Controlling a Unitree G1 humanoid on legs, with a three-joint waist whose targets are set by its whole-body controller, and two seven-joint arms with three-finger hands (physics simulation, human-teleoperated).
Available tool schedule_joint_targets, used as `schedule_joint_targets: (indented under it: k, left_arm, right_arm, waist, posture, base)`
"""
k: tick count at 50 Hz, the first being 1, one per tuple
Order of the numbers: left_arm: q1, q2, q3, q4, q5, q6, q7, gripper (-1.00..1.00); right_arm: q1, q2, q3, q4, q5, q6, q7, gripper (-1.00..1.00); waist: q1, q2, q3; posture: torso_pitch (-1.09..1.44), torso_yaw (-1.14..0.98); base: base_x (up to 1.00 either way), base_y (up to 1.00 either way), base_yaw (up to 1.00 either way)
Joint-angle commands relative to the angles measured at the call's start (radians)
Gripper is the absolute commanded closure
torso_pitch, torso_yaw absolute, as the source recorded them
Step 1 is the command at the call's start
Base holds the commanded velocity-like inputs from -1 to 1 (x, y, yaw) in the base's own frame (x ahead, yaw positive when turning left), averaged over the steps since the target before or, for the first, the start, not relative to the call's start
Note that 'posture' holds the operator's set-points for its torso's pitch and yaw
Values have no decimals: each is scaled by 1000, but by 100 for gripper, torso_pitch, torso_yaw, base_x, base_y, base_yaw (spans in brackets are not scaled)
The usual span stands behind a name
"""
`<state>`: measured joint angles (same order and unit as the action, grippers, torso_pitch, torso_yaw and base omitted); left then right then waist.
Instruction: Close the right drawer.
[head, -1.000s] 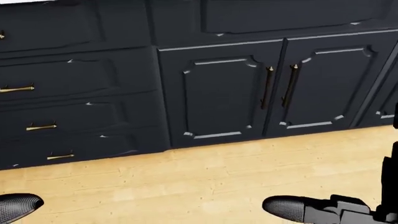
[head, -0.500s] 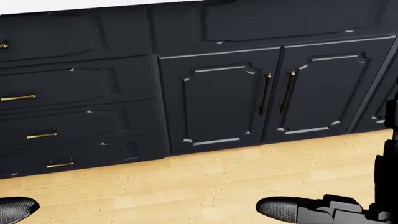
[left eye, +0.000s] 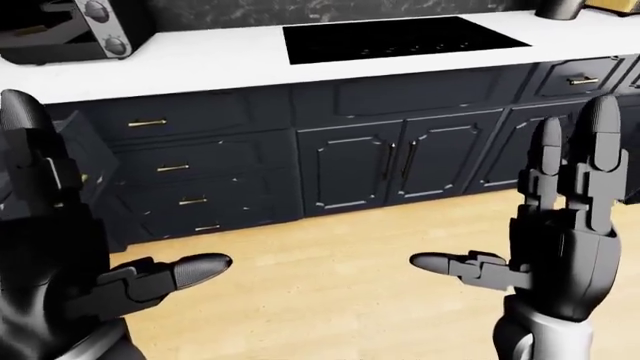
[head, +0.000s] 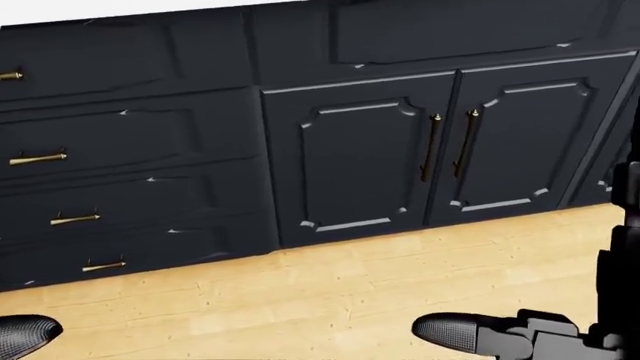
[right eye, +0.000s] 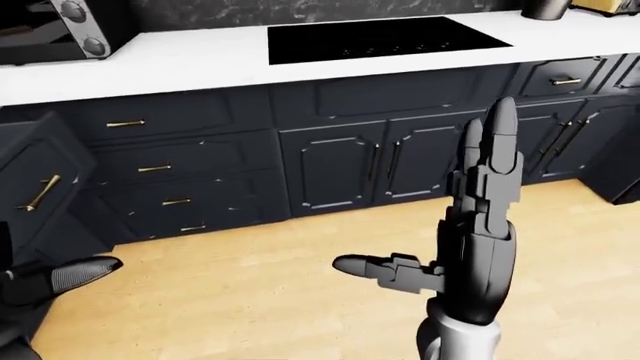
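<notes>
Both hands are raised over the wooden floor, well short of the dark cabinets, and touch nothing. My left hand is open, fingers upright and thumb pointing right. My right hand is open in the same way, thumb pointing left. A small drawer with a brass handle sits under the counter at the upper right; whether it stands out I cannot tell. A stack of drawers is at the left. A dark panel with a tilted brass handle juts out from the cabinet line at the far left.
A white counter carries a black cooktop and a toaster oven. A double-door cabinet is below the cooktop. A dark block stands out at the right edge. Light wooden floor lies between me and the cabinets.
In the head view the cabinets slid down and then a little right, so the camera has moved. Both thumbs stay low in that view, almost unchanged.
</notes>
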<state>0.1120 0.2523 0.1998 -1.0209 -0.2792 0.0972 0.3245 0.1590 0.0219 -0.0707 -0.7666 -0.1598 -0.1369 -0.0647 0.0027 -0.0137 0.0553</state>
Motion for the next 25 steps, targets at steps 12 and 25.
schedule_joint_targets:
  k: [12, 25]
  left_arm:
    - [-9, 18, 2, -26, -2, -23, 6, -100]
    - [-18, 68, -4, -26, -26, -17, 52, -100]
  right_arm:
    - [-14, -5, -4, -29, 6, -6, -6, -100]
    - [-17, -6, -8, -21, 10, -4, -6, -100]
  waist:
    - [-11, 29, -7]
    - [-10, 40, -12]
  posture:
    - [0, 0]
    - [0, 0]
  base:
    - [0, 24, 0]
    - [0, 44, 0]
